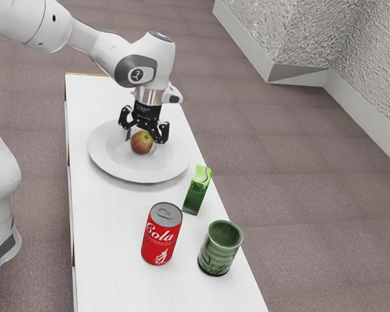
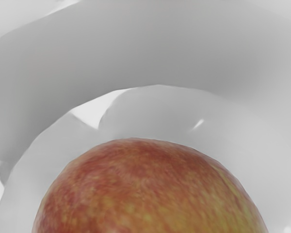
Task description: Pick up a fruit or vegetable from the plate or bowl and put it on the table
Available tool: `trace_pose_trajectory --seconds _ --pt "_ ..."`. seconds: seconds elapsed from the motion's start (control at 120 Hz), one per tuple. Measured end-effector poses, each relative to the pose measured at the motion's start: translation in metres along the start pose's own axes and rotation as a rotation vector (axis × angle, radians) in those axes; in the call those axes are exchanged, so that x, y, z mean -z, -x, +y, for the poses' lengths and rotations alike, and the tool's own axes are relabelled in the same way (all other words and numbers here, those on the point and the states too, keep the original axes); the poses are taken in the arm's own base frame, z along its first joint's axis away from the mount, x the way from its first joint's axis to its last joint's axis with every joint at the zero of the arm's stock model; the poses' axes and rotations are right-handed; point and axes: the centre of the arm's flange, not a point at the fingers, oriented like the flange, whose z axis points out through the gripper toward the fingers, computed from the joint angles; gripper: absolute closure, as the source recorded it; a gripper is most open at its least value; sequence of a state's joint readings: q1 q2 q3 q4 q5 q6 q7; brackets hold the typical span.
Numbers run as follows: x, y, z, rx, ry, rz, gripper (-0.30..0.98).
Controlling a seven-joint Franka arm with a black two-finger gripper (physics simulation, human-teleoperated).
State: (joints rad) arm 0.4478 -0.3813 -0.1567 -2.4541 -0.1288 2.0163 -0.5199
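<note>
Reading the exterior view from its left, I have my arm coming in from the upper left corner and bending down over the plate. The plate lies on the white table, a little above and left of the middle of the frame. On it sits the apple, the fruit I'm after. Right above it hangs my gripper, fingers spread wide, one to either side of the apple, with nothing pinched. In the wrist view the apple looms large at the lower middle, against the plate's pale curve.

Further right and lower in the exterior view stand the red cola can, the green carton behind it, and the green cup, all upright.

So I'd say the approach is about done and the rest is to come: settle a touch lower if needed, close on the apple, lift it past the plate's rim, then lower it onto the table and let go. I'd favour the stretch of tabletop left of the can, since the apple could roll.
</note>
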Motion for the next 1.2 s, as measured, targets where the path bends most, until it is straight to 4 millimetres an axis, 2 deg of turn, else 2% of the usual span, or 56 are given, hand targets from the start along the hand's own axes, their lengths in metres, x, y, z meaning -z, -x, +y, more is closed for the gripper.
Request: trace_pose_trajectory --seconds 0.083,0.183,0.242,0.467,0.583,0.65,0.708,0.767,0.808,0.858,0.933,0.983,1.083,1.2 --pt "-0.001 0.002 0.004 -0.011 0.000 0.000 0.00" --pt "-0.003 0.003 0.005 -0.014 0.000 0.001 0.19" --pt "-0.003 0.003 0.006 -0.015 -0.001 0.002 0.25" --pt "0.000 0.004 0.010 -0.020 0.003 0.013 0.25" --pt "0.013 0.001 0.012 -0.025 0.015 0.041 0.27" --pt "0.031 -0.005 0.013 -0.024 0.027 0.075 0.27" --pt "0.063 -0.025 0.001 0.005 0.039 0.127 0.28" --pt "0.095 -0.045 -0.021 0.049 0.042 0.172 0.27" --pt "0.108 -0.059 -0.048 0.101 0.034 0.186 0.26" --pt "0.115 -0.073 -0.085 0.163 0.022 0.185 0.26" --pt "0.114 -0.086 -0.133 0.234 0.005 0.165 0.26" --pt "0.105 -0.090 -0.154 0.252 -0.005 0.137 0.26" --pt "0.077 -0.097 -0.168 0.231 -0.014 0.061 0.27" --pt "0.064 -0.099 -0.175 0.198 -0.018 0.023 0.31"
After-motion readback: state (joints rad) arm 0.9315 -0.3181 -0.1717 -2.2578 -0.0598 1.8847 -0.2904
